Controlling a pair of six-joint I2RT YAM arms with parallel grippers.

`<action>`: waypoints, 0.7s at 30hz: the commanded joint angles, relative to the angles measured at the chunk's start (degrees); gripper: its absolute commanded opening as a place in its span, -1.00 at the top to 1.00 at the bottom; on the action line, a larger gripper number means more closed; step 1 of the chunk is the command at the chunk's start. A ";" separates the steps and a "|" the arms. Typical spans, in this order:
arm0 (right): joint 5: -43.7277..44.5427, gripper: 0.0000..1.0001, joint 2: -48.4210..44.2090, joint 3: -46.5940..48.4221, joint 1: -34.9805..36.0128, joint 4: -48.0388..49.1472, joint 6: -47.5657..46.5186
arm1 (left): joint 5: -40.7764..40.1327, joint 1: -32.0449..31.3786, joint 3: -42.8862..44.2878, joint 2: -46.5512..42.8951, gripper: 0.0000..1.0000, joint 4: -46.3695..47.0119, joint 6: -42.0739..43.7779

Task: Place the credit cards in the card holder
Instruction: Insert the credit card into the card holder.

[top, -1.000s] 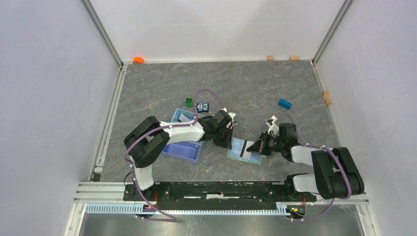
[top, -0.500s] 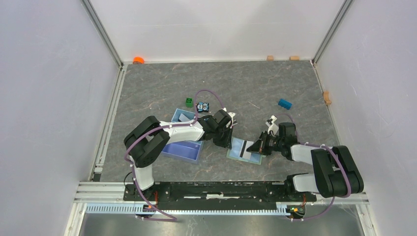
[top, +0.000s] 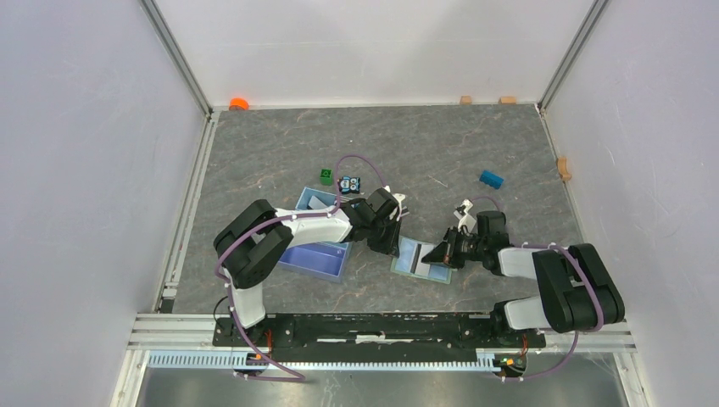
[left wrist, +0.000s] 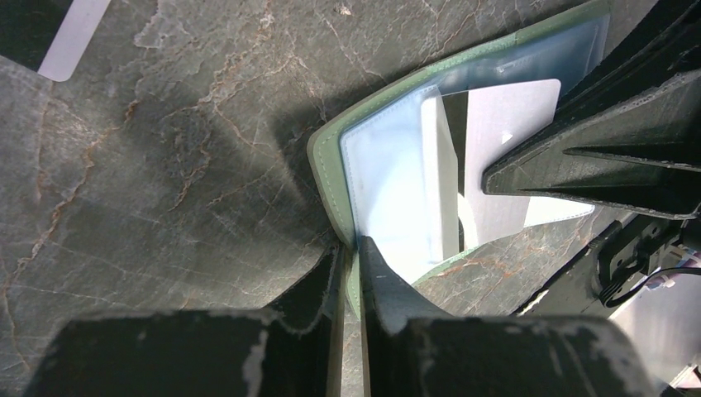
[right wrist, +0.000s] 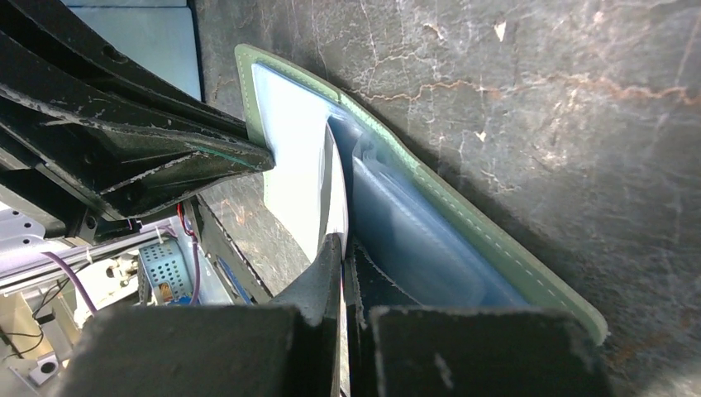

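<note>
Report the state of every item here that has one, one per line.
card holder: lying open on the table, one edge pinched.
held credit card: gripped, lying against the holder's open inside, mostly sticking out.
spare credit card: lying loose in the tray.
tray: open-topped, one card inside.
left gripper: shut on the holder's edge.
right gripper: shut on the card.

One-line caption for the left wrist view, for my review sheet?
Left gripper pinches the edge of the open green wallet; right gripper holds a white card over its pockets.
</note>
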 commanded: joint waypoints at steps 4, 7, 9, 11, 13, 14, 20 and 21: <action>9.20 1.00 2.78 -2.67 2.28 -4.69 -0.21 | 1.41 0.15 0.47 0.97 0.70 0.40 1.84; 9.91 1.00 3.18 -2.35 2.59 -3.12 0.65 | 1.98 0.15 0.41 1.02 0.71 0.68 1.61; 10.20 1.00 3.61 -2.11 2.89 -2.18 1.11 | 2.15 0.17 0.39 1.01 0.71 0.76 1.56; 10.31 1.00 4.33 -1.77 3.24 -1.60 1.45 | 2.47 0.15 0.30 1.10 0.71 0.98 1.49; 10.40 1.00 5.04 -1.56 3.76 -0.79 1.85 | 2.65 0.15 0.27 1.23 0.72 1.15 1.39; 10.50 0.99 5.41 -1.46 4.02 -0.54 1.95 | 2.80 0.15 0.25 1.23 0.72 1.21 1.34; 11.06 0.80 6.34 -0.92 4.84 -0.82 1.59 | 2.74 0.15 0.23 1.23 0.74 1.42 1.35; 11.40 0.74 6.10 -0.74 4.85 -1.34 1.38 | 2.52 0.15 0.23 1.10 0.79 1.29 1.39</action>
